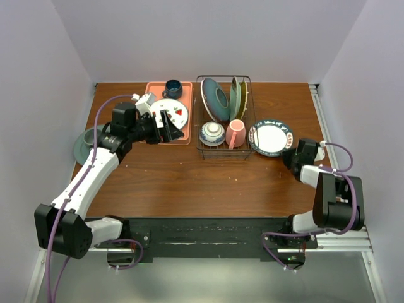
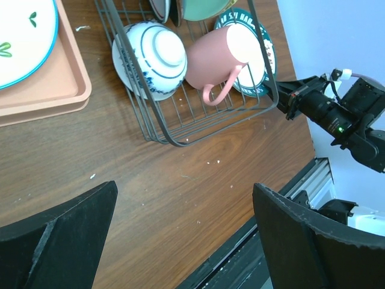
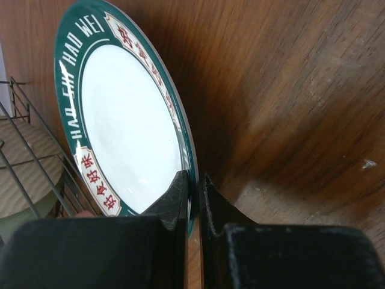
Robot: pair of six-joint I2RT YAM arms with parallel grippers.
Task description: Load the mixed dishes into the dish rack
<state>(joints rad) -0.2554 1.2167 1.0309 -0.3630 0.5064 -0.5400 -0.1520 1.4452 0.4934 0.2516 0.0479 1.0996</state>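
The dark wire dish rack (image 1: 224, 148) stands mid-table and holds a teal-grey plate (image 1: 214, 100), upright yellow and green plates (image 1: 238, 96), the blue-and-white bowl (image 1: 212, 133) and the pink mug (image 1: 236, 133). A white plate with a green rim and red marks (image 1: 270, 137) sits just right of the rack. My right gripper (image 1: 291, 153) is shut on its near rim (image 3: 194, 186). My left gripper (image 1: 170, 126) is open and empty above the pink tray (image 1: 153, 88). That tray holds a white plate with red marks (image 1: 172, 111). In the left wrist view the gripper (image 2: 183, 211) hangs over bare wood, with the bowl (image 2: 153, 57) and mug (image 2: 219, 57) ahead.
A dark blue mug (image 1: 172, 88) stands at the back of the pink tray. A teal-grey dish (image 1: 85, 144) lies at the far left, partly under my left arm. Walls close in on three sides. The black base rail (image 1: 208, 233) runs along the near edge.
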